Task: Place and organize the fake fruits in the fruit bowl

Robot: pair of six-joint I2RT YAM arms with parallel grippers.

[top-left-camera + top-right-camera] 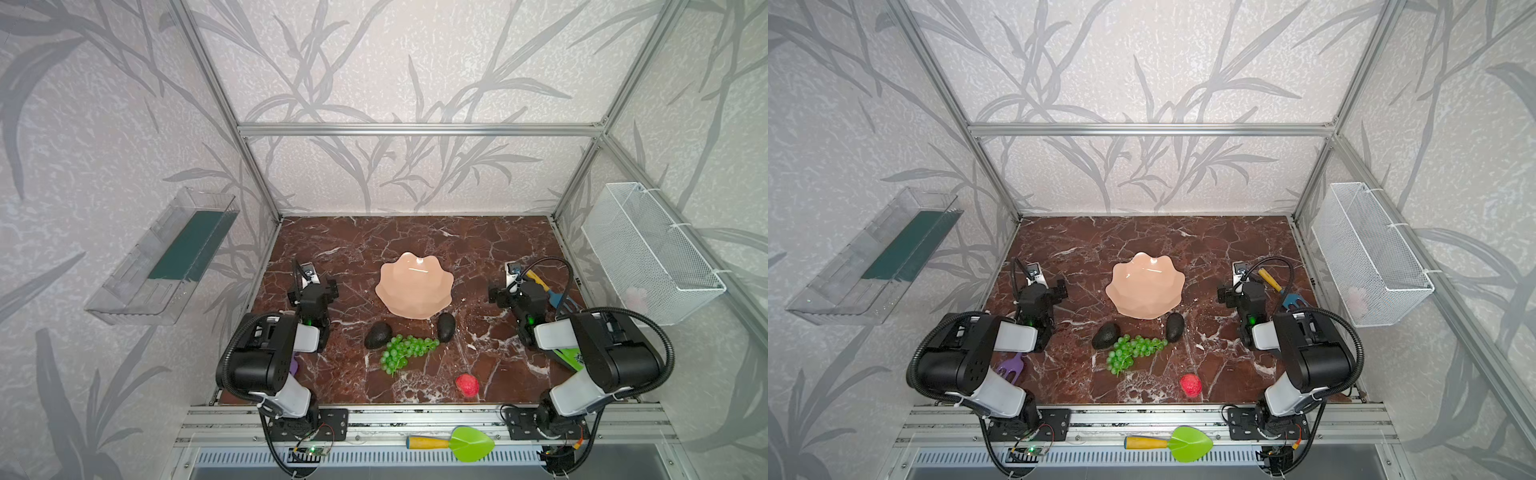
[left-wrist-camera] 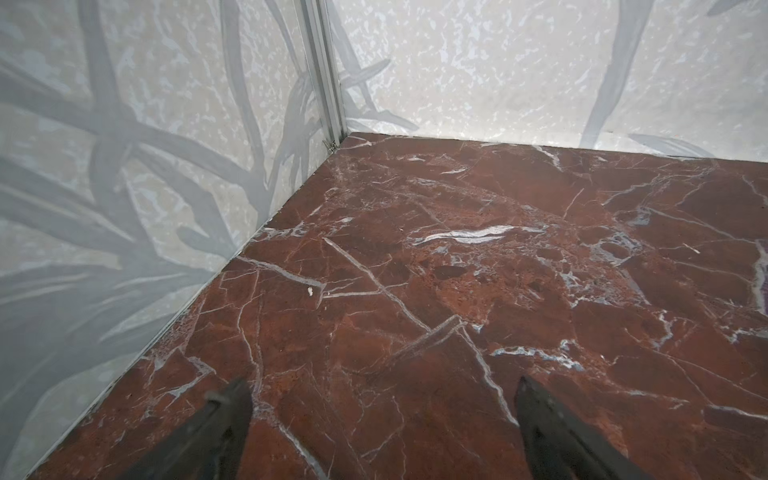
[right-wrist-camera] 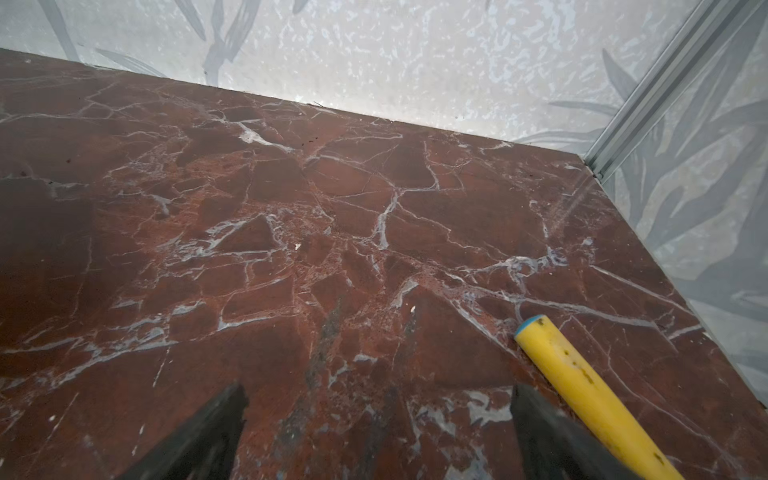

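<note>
Both arms crouched folded at the front corners of the desk (image 1: 353, 249), wrists low, aimed at the back wall. The left fingers (image 2: 220, 432) and right fingers (image 3: 552, 440) stood wide, holding nothing. The fruit bowl (image 1: 415, 291) sat mid-desk. Two avocados (image 1: 378, 334) and the grapes (image 1: 405, 351) lay just before it, the strawberry (image 1: 467, 385) near the front edge. The desk was red-brown veined marble, and the walls (image 1: 415, 174) were leaf-patterned.

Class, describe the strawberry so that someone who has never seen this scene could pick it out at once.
On the red-brown marble table, find the peach-pink scalloped bowl near the middle. Toward the front edge, right of the green grapes, lies the strawberry alone. Nothing else there is small, red and bumpy.
</note>
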